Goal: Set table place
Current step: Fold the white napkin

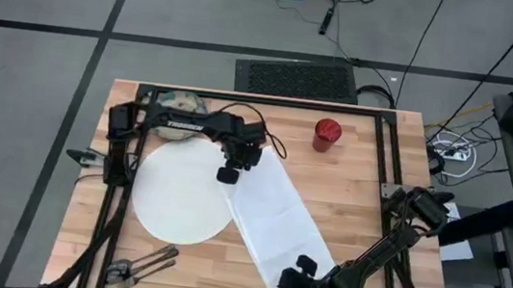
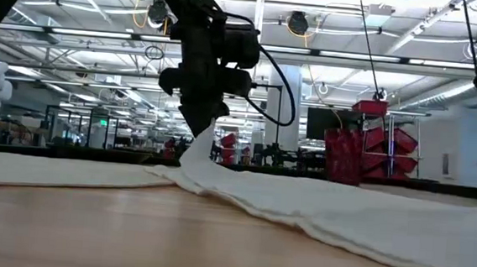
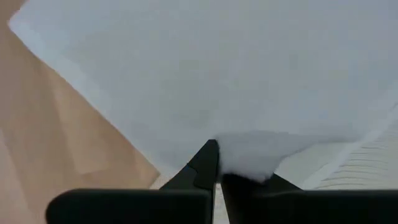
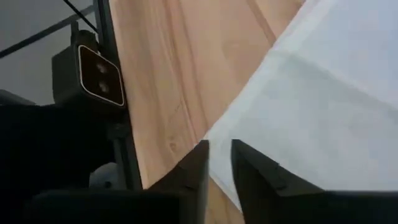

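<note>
A white cloth napkin (image 1: 277,214) lies slantwise on the wooden table (image 1: 358,190), right of the large white placemat (image 1: 178,193). Its far corner is raised over the placemat's right rim, with my left gripper (image 1: 229,173) shut on it. My right gripper (image 1: 304,266) stands over the napkin's near edge (image 4: 249,143), its fingers a narrow gap apart with flat cloth showing between them. A red cup (image 1: 326,133) stands at the far middle. A speckled bowl (image 1: 182,104) sits at the far left, and dark cutlery (image 1: 141,265) lies at the near left. My left gripper pinches the napkin's far corner (image 3: 245,158) between its two fingers, which point down from above. The cloth bunches at the fingertips and rises off the table to them (image 2: 197,152). The rest of the napkin (image 2: 342,212) lies slack on the wood.
A black metal frame (image 1: 262,99) runs along the table's far edge and down both sides. Bare wood lies right of the napkin and around the red cup. The left arm (image 1: 176,123) reaches over the far left part of the table, past the bowl.
</note>
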Robot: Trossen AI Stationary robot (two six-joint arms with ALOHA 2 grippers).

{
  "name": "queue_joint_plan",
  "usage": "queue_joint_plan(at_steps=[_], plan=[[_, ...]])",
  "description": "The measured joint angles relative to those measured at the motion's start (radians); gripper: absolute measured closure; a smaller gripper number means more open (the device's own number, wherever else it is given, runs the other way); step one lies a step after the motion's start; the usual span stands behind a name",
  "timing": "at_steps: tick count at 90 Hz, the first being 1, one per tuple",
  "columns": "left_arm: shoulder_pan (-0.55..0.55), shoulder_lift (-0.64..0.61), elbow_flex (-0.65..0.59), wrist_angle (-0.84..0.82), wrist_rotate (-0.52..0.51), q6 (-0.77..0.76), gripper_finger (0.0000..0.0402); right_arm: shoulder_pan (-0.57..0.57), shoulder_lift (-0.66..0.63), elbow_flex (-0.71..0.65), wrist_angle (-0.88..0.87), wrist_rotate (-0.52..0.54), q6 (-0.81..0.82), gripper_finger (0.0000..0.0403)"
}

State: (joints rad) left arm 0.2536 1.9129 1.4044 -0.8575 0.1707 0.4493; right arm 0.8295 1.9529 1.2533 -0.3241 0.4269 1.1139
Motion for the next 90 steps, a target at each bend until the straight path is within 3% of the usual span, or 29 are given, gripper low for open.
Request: queue_joint_plan(at_steps=[11,24,40,58,75,90], plan=[[-0.008,0.001,0.018,-0.06,-0.041,-0.026,0.038,-0.014,-0.049,0.0,-0.058,-0.041,0.021,0.0269],[-0.007,0.001,0.033,-0.128,-0.102,-0.064,0.0332,-0.019,-0.104,0.0,-0.189,0.016,0.05,0.0232],[0.006,0.001,0.037,-0.258,-0.106,-0.078,0.0273,-0.023,-0.069,0.0,-0.307,0.035,0.145,0.0226],[0.048,-0.025,0.036,-0.372,-0.107,-0.104,0.0253,-0.045,0.025,0.0,-0.167,0.04,0.157,0.023],[0.09,-0.084,0.036,-0.382,-0.107,-0.105,0.0253,-0.05,0.063,0.005,-0.157,-0.072,0.159,0.023],[0.118,-0.153,0.036,-0.382,-0.108,-0.104,0.0253,-0.004,0.01,0.002,-0.358,-0.208,0.189,0.0231]])
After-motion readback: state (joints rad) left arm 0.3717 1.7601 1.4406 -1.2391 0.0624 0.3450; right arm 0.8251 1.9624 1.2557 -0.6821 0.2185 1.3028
